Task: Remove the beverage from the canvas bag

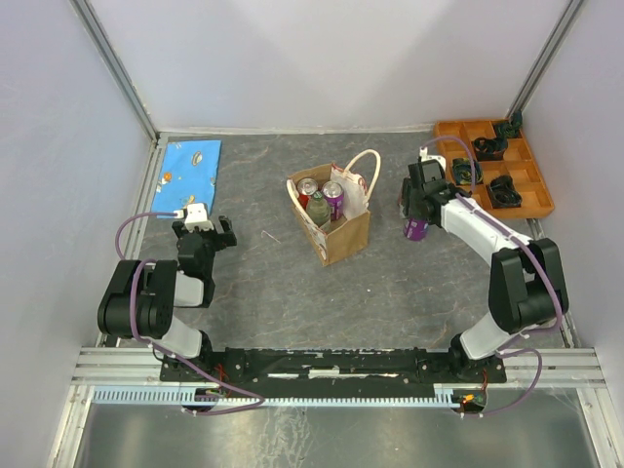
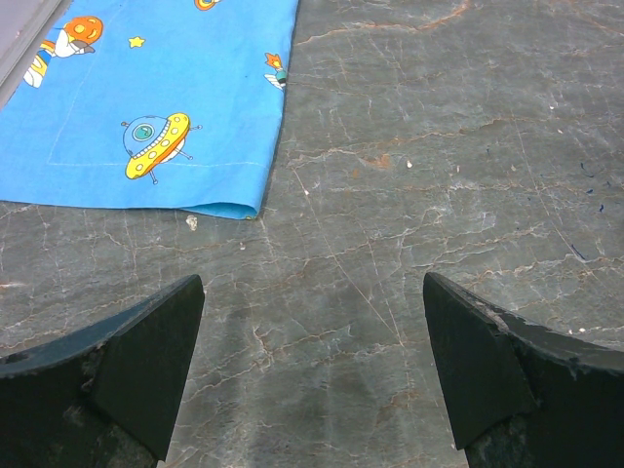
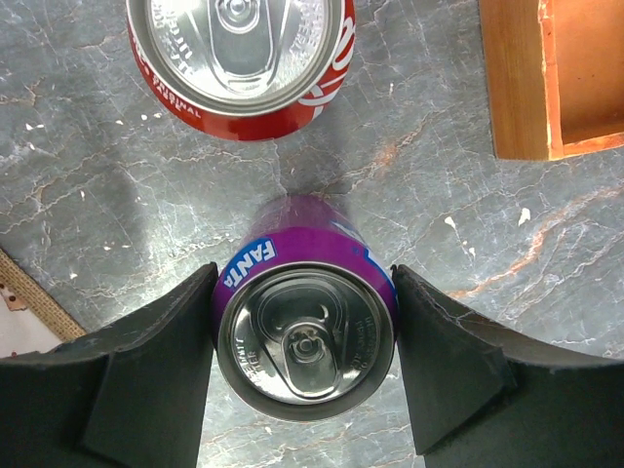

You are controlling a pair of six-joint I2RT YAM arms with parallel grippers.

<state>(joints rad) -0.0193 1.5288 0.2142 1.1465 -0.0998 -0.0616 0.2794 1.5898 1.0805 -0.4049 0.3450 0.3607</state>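
The tan canvas bag [image 1: 346,234] stands at the table's middle with its cream handles [image 1: 363,166] up. Inside it are a red can [image 1: 308,187], a purple can [image 1: 333,192] and a green bottle [image 1: 317,207]. My right gripper [image 1: 417,207] is to the right of the bag. It is shut on a purple Fanta can [image 3: 307,336] that stands upright on the table [image 1: 416,230], with a finger [image 3: 444,351] touching each side. A red can [image 3: 241,58] stands just beyond it. My left gripper [image 2: 312,283] is open and empty above bare table at the left [image 1: 205,234].
An orange compartment tray [image 1: 453,130] with dark items sits at the back right, and its corner [image 3: 512,88] is close to the held can. A blue patterned cloth [image 1: 190,177] lies at the back left, just ahead of my left gripper [image 2: 146,97]. A bag corner [image 3: 29,302] shows at left.
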